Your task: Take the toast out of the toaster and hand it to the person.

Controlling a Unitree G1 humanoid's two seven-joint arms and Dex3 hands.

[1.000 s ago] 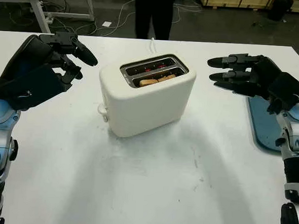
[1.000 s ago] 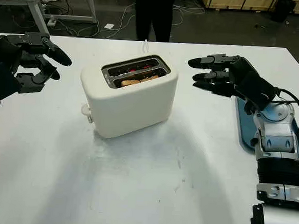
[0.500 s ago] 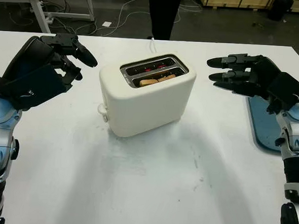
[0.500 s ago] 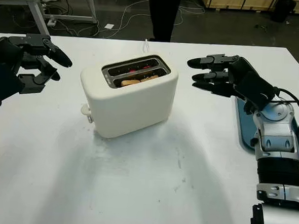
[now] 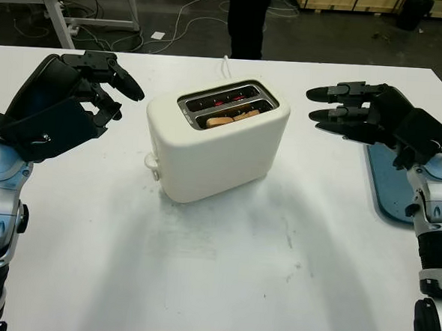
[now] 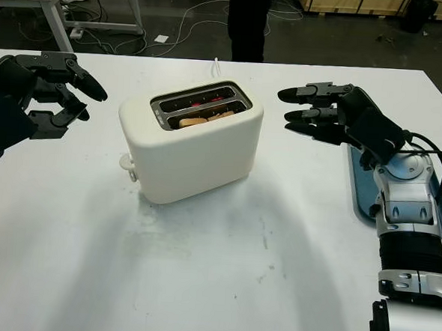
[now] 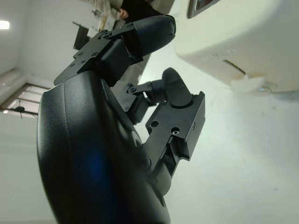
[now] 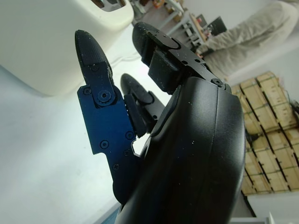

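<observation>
White toaster [image 5: 216, 144], toast [image 5: 231, 119] inside | both hands open, flanking | blue tray [image 5: 389, 183] right

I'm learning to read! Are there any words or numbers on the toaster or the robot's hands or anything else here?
No words or numbers can be read anywhere.
Toaster: plain cream sides, faint raised lettering on one end, too blurred to read.
Left hand and right hand: plain black shells, no print.
Blue tray: no print visible.
Wooden crates in the background: any markings are too small to read.
</observation>
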